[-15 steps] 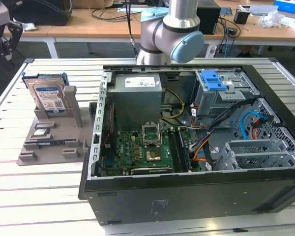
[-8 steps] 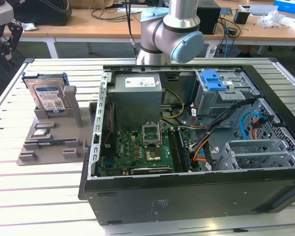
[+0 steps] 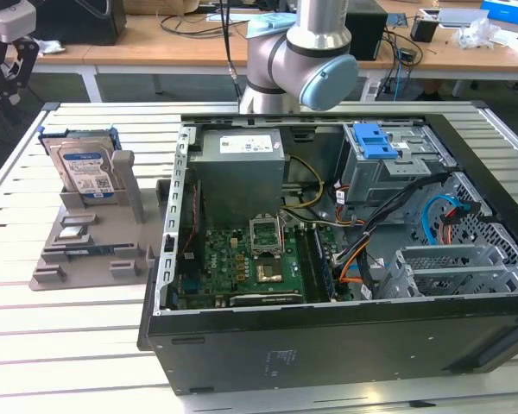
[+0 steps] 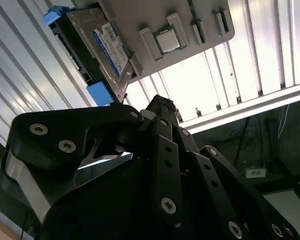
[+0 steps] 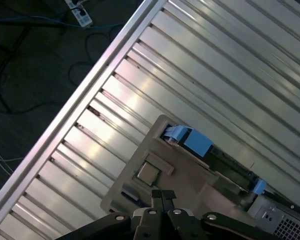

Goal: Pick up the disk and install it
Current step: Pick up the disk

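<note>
The disk (image 3: 85, 172) is standing on edge in a grey holder (image 3: 86, 250) on the desk (image 3: 69, 345), beside the open computer case (image 3: 328, 354). The gripper (image 5: 163, 195) is hovering near the holder, its fingers (image 5: 157, 198) pressing together on nothing.

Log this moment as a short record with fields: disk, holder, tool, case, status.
disk: the disk stands upright in its slot, blue bracket around it
holder: grey holder on the slatted table, at the exterior view's left of the case
tool: the tool is shut, holds nothing, near the holder, apart from the disk
case: the case is open, motherboard exposed
status: disk not yet picked up
</note>
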`<state>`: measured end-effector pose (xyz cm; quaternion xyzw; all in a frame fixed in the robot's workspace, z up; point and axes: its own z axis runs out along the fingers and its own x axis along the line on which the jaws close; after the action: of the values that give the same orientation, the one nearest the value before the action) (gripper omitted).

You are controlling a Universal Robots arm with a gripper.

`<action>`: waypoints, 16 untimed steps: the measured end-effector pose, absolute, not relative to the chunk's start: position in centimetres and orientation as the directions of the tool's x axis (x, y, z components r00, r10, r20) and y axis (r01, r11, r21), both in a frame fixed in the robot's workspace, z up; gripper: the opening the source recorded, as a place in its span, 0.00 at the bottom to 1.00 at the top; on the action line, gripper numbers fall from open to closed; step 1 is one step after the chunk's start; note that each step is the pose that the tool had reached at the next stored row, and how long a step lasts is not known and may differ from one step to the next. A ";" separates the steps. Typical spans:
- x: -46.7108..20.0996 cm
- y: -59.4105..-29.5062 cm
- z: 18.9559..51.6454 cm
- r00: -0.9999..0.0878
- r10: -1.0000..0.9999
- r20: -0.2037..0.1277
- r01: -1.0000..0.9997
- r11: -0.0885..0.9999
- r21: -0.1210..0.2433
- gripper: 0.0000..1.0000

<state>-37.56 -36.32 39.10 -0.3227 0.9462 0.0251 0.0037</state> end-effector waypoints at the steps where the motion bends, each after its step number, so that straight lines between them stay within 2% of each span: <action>1: -37.6 -36.3 39.1 -0.783 -0.621 -0.023 -0.622 0.782 0.045 0.11; 16: -37.6 -36.3 39.1 -0.647 -0.762 -0.023 -0.763 0.645 0.045 0.11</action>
<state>-37.56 -36.32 39.10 -0.4203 0.9070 0.0253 0.0011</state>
